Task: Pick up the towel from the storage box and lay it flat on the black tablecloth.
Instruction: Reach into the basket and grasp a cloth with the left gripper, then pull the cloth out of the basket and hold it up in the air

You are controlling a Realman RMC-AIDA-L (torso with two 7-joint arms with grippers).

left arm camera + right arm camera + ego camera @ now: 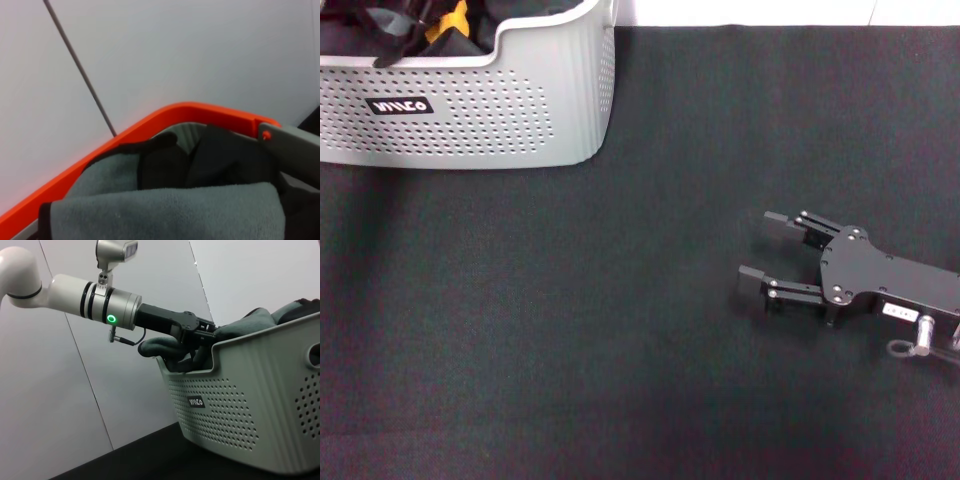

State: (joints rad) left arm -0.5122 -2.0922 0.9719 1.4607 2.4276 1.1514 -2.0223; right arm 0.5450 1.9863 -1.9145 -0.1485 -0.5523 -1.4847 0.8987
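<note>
Inside storage box: left claw on towel, grip unclear | right claw wide, resting on black tablecloth

Left hand extended; right hand open, low.

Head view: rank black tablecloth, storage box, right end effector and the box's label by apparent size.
1. black tablecloth
2. storage box, cropped by the frame edge
3. right end effector, resting open on the cloth
4. label
</note>
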